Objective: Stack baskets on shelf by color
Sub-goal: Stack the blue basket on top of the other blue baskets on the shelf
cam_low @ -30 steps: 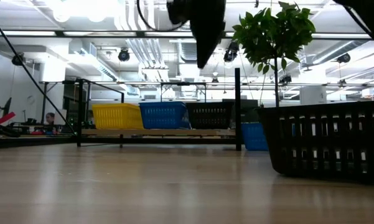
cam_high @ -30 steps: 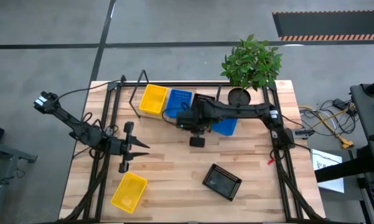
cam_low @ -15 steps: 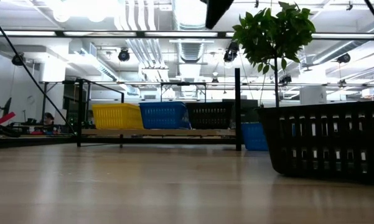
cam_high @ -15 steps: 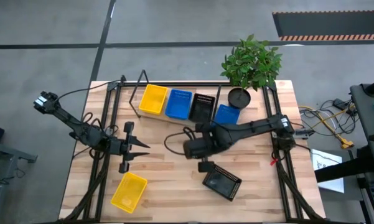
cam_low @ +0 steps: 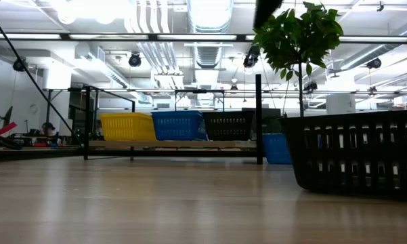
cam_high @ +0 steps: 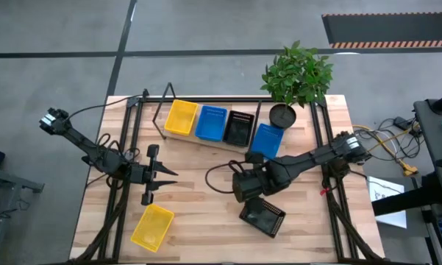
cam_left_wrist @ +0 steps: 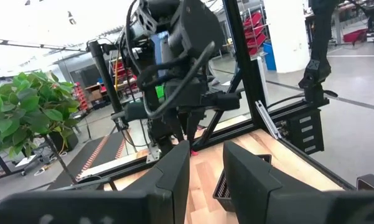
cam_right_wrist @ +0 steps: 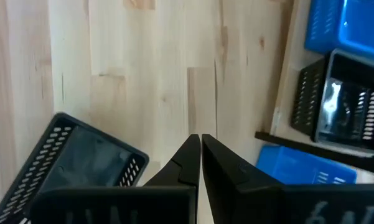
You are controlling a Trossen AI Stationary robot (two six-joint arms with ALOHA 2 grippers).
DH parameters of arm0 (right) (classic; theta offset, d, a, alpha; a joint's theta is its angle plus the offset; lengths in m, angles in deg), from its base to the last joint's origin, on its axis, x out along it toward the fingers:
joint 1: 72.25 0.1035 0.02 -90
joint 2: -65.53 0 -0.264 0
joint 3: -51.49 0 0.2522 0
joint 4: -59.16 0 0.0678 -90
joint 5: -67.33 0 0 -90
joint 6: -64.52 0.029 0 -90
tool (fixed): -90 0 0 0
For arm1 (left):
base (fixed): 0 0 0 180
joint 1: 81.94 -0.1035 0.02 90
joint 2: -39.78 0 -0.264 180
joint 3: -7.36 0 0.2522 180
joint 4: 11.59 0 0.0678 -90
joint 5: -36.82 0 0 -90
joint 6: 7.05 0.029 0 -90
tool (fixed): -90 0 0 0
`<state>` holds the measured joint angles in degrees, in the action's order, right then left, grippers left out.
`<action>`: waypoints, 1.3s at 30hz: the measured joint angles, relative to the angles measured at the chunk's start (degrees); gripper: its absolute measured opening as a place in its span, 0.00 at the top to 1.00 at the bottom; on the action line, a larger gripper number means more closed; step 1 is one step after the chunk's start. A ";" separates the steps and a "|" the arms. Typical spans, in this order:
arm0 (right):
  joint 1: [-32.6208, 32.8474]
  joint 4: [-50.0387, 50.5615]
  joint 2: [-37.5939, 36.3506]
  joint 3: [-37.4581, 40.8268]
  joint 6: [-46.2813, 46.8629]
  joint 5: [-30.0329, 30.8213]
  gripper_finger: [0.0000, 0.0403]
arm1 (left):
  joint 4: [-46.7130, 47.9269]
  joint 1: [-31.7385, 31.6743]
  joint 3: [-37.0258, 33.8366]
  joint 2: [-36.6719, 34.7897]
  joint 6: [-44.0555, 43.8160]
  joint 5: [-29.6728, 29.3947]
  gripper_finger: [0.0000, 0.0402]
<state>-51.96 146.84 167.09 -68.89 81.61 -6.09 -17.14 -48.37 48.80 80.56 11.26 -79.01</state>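
On the light-wood shelf point(cam_high: 206, 140) at the table's far side stand a yellow basket point(cam_high: 182, 118), a blue basket point(cam_high: 211, 123) and a black basket point(cam_high: 240, 128) in a row. Another blue basket point(cam_high: 267, 138) rests on the table just right of the shelf. A black basket point(cam_high: 262, 216) and a yellow basket point(cam_high: 152, 227) sit on the table near the front. My right gripper point(cam_right_wrist: 200, 138) is shut and empty, above the table beside the front black basket point(cam_right_wrist: 81, 162). My left gripper point(cam_left_wrist: 205, 168) is open and empty at the table's left point(cam_high: 168, 174).
A potted plant point(cam_high: 296, 73) in a black pot stands at the far right corner, behind the loose blue basket. Black frame rails point(cam_high: 125, 147) run along both table sides. Bare wood point(cam_high: 198, 199) lies between the shelf and the front baskets.
My right gripper has drawn back from the shelf's black basket and gone toward the table's near edge and a little right, now over the front black basket's far edge. The shelf's black basket, covered by the arm before, shows in the row.
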 joint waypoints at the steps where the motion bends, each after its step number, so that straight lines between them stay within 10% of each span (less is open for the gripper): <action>1: 0.07 -1.01 -1.06 2.06 0.13 0.00 0.98 | -0.07 -0.01 0.00 0.05 -0.02 0.00 0.80; 16: -2.10 -16.89 -18.27 33.62 5.70 0.98 0.95 | 0.02 -0.01 0.00 0.04 0.02 0.00 0.80; 39: -12.03 -29.95 -21.79 54.13 2.34 4.70 0.53 | 0.31 0.00 0.00 0.07 0.09 0.00 0.80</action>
<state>-64.00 116.89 145.30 -14.76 83.95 -1.40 -16.83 -48.37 48.80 80.62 11.35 -79.01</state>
